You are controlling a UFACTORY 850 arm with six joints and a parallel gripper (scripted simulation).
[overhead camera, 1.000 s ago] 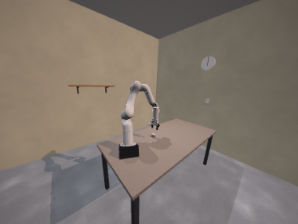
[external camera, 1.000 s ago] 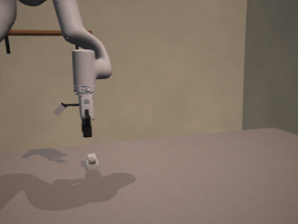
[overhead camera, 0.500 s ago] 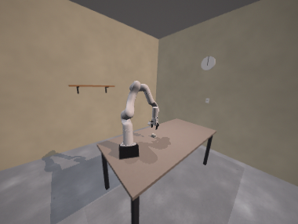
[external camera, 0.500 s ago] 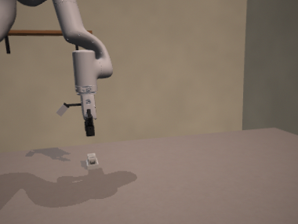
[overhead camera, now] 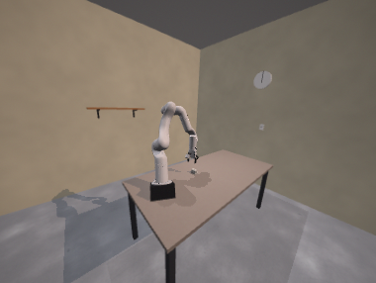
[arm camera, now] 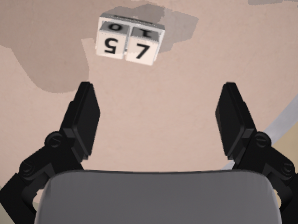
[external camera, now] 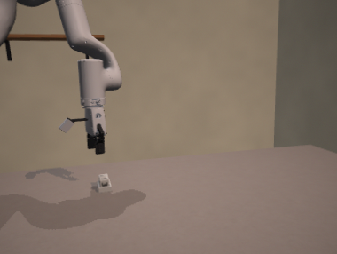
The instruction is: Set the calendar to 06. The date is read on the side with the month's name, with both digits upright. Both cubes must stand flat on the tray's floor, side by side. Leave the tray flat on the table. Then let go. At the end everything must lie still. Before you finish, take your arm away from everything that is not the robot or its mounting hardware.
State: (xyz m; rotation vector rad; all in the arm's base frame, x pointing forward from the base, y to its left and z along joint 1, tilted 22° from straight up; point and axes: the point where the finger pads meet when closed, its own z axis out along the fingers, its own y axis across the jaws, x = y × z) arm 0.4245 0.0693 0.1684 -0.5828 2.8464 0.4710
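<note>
Two white cubes (arm camera: 129, 39) with black digits sit in a pale grey tray (arm camera: 154, 22) on a light brown table (overhead camera: 233, 183). Above the table, the arm (overhead camera: 165, 134) is white with black gripper (arm camera: 157, 120) fingers and a black base (overhead camera: 170, 194).

Calendar (overhead camera: 194, 171) digits unreadably small from top view

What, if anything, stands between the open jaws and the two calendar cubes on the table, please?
Nothing visible does. The gripper hangs open and empty above the table, and the calendar cubes sit in their tray with only bare air between them and the jaws.
</note>
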